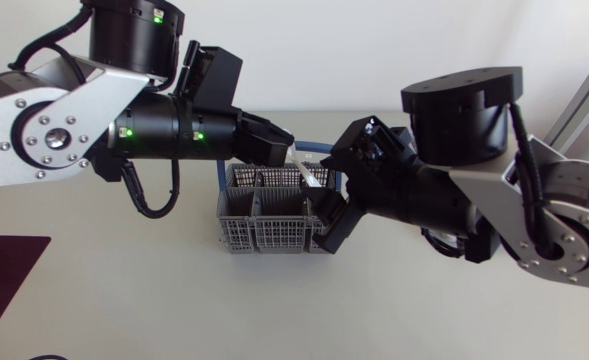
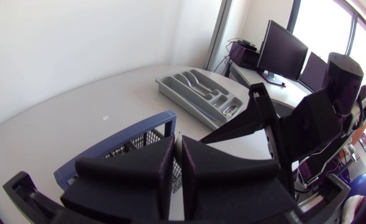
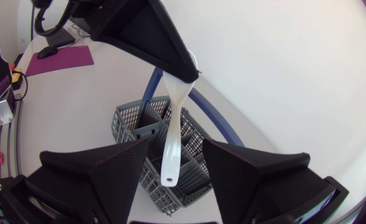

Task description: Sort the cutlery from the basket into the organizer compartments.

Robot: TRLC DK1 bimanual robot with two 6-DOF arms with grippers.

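Right wrist view: the left claw (image 3: 184, 70) is clenched on the upper end of a white utensil (image 3: 172, 134), which hangs almost straight down above the grey basket (image 3: 128, 121). Which kind of cutlery it is cannot be told. The right claw (image 3: 170, 177) is released, its two fingers set wide apart, one on either side of the utensil's lower end and neither touching it. The basket's blue handle (image 3: 210, 118) arches behind the utensil.

Head view: the two arms meet over the basket, which stands near the middle of the pale desk (image 1: 154, 300). The left arm comes in from the left with its claw above the basket's far rim. The right arm comes in from the right with its claw at the basket's right end.

Left wrist view: the left claw's fingers press together on a thin white edge of the utensil. The grey organizer (image 2: 201, 96) lies flat on the desk beyond the basket, well apart from it, with its long compartments facing up.
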